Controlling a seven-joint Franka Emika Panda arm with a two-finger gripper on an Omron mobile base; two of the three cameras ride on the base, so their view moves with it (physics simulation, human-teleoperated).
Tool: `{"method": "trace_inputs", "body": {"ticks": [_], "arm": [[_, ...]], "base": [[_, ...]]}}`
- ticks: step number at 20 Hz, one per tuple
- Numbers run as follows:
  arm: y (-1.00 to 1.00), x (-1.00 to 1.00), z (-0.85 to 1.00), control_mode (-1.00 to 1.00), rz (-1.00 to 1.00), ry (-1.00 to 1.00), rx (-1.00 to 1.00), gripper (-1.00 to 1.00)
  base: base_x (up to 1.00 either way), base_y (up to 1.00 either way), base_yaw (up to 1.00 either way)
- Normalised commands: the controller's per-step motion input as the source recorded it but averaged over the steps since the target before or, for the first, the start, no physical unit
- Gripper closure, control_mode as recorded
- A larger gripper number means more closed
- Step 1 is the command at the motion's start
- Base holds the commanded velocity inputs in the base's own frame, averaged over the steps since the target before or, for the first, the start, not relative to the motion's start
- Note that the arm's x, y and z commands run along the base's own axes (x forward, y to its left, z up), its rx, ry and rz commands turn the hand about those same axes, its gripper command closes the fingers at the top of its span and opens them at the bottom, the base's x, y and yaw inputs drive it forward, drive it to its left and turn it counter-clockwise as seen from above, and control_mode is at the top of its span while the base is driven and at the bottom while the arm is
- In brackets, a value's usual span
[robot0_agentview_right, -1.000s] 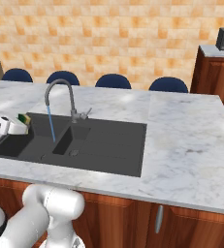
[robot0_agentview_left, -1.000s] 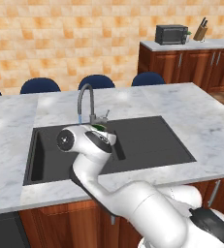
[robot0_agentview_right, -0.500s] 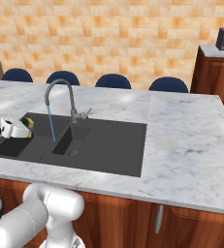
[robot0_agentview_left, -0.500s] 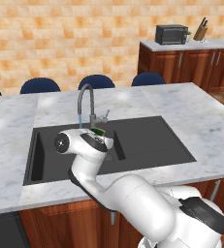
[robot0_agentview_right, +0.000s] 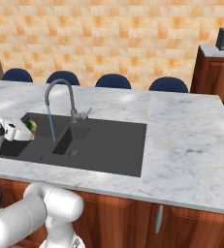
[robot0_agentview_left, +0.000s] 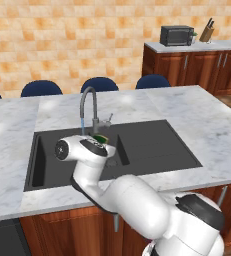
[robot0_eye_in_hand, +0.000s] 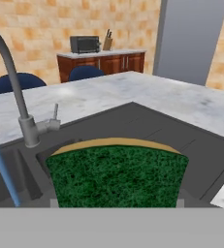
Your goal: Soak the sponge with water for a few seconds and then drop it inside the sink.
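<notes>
Sink [robot0_agentview_left: 152, 147] (water [robot0_agentview_right: 51, 124] running in), sponge [robot0_eye_in_hand: 117, 175] gripped above it

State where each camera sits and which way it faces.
Left base view: behind the arm's left, facing the sink; arm rises lower right.
Right base view: behind its right, same sink, water running; arm lower left.
Hand view: on the hand, along the tool, sponge close.
Both base views share faucet, sponge, stools.

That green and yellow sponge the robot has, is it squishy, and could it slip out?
The sponge looks small and light, probably soft enough to squash a little between the shut gripper. Its rough green face isn't what the fingers press on; they hold its side edges. Once soaked under the water, it would probably get heavier and drip.
</notes>
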Motion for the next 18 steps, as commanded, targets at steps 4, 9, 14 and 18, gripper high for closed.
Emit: {"method": "trace_inputs", "body": {"ticks": [4, 9, 14, 18], "arm": [[0.0, 0.12, -0.08, -1.0, -0.05, 0.0, 0.0, 1.0], [0.0, 0.25, -0.06, -1.0, -0.04, 0.0, 0.0, 1.0], [0.0, 0.34, -0.03, -1.0, -0.01, 0.0, 0.0, 1.0], [0.0, 0.37, -0.17, -1.0, 0.0, 0.0, 0.0, 1.0]], "base": [[0.0, 0.0, 0.0], [0.0, 0.0, 0.0], [0.0, 0.0, 0.0], [0.0, 0.0, 0.0]]}}
